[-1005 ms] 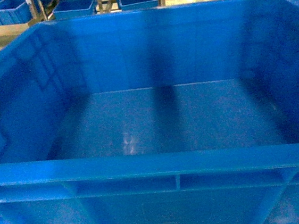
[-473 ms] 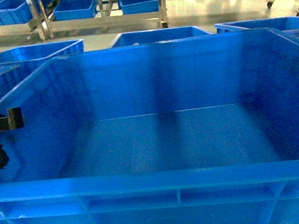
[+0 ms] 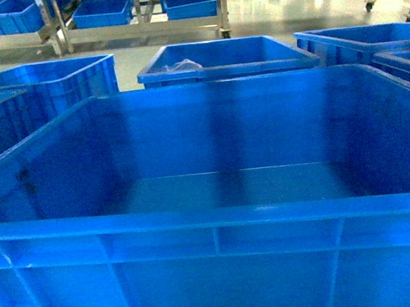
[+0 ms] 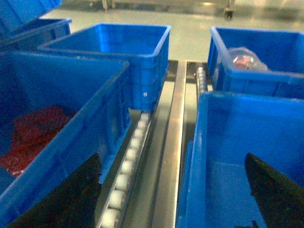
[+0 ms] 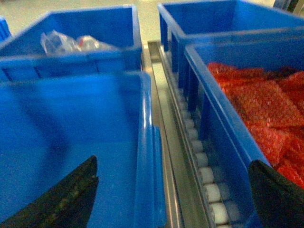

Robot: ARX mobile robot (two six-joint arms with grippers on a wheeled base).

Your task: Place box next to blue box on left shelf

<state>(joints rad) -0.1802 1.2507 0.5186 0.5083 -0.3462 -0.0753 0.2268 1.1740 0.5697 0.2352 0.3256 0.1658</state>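
The box (image 3: 217, 196), a large bright-blue crate with an empty floor, fills the head view's foreground. In the left wrist view my left gripper (image 4: 173, 180) is open, its dark fingers (image 4: 270, 190) wide apart on either side of the box's left wall (image 4: 190, 161). My right gripper (image 5: 172, 185) is open in the same way, with the box's right wall (image 5: 147, 152) between its fingers (image 5: 61, 199). Neither pair of fingers touches the wall. Another blue box (image 3: 224, 56) holding a clear bag stands just behind.
A metal rail with white rollers (image 4: 133, 152) runs along the box's left side and another (image 5: 204, 171) along its right. Crates of red material (image 4: 42, 133) (image 5: 256, 104) flank the box closely. More blue crates (image 3: 43, 82) (image 3: 361, 38) stand behind, and metal racks (image 3: 139, 14) farther back.
The box has dropped lower in the head view, uncovering the row of crates behind it. The dark arm part at the left edge has moved up.
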